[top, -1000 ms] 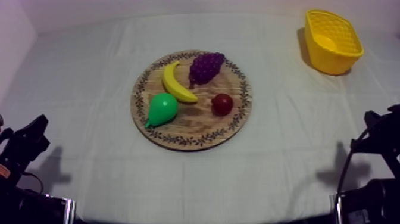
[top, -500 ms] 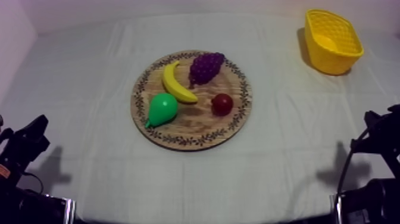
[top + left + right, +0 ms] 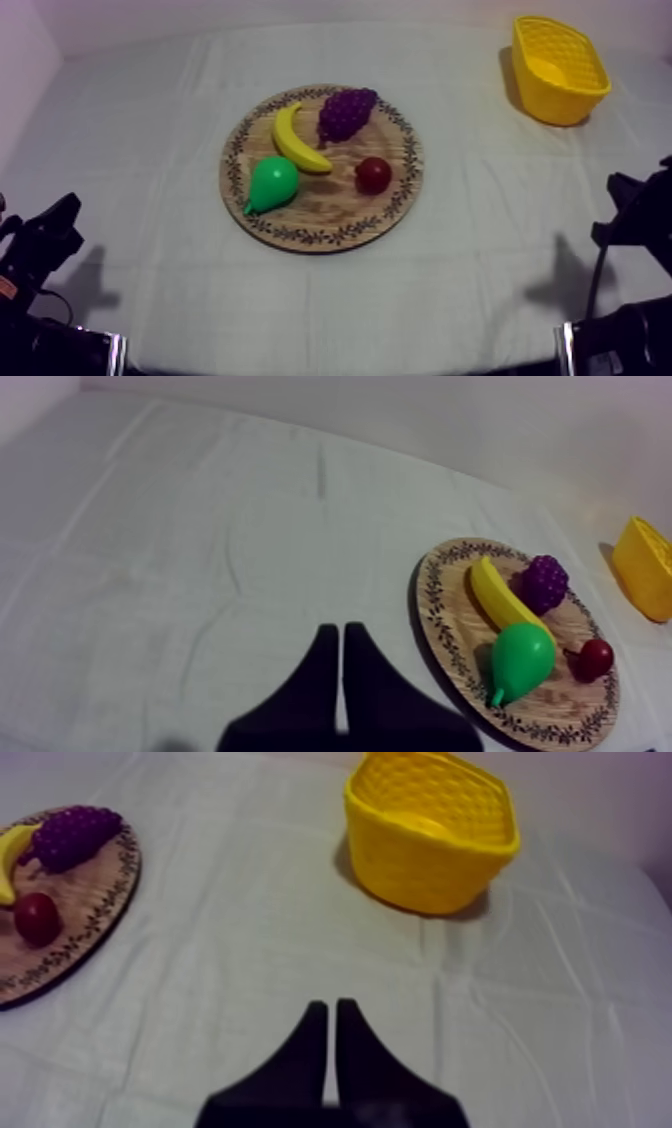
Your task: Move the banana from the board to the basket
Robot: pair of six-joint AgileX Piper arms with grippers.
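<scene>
Left gripper [image 3: 334,632]: clenched on nothing, the two black fingers pressed together into a narrow wedge. It is held low over bare cloth at the left side of the table.

Right gripper [image 3: 327,1008]: also clenched on nothing, the fingers laid together as a wedge. It is held above bare cloth at the right side of the table, pointing toward the basket.

Banana [image 3: 295,139]: laid on the wooden board, on its far left part, well apart from both grippers. A wide stretch of cloth is seen between it and each set of fingertips. It is touched by neither gripper.

Board [image 3: 335,208]: round, wooden, with a patterned rim, set flat near the middle of the table, between the two arms.

Other fruit on the board: a bunch of grapes [image 3: 346,111] is placed just beside the banana, on its right. A pear [image 3: 270,182] is placed near the banana's lower end. A small red fruit [image 3: 373,174] is set to the right of the pear, apart from it.

Basket [image 3: 432,832]: yellow, upright, standing at the far right of the table, well apart from the board and nearer the right gripper.

Cloth [image 3: 150,130]: grey-white, creased, spread over the whole table.
</scene>
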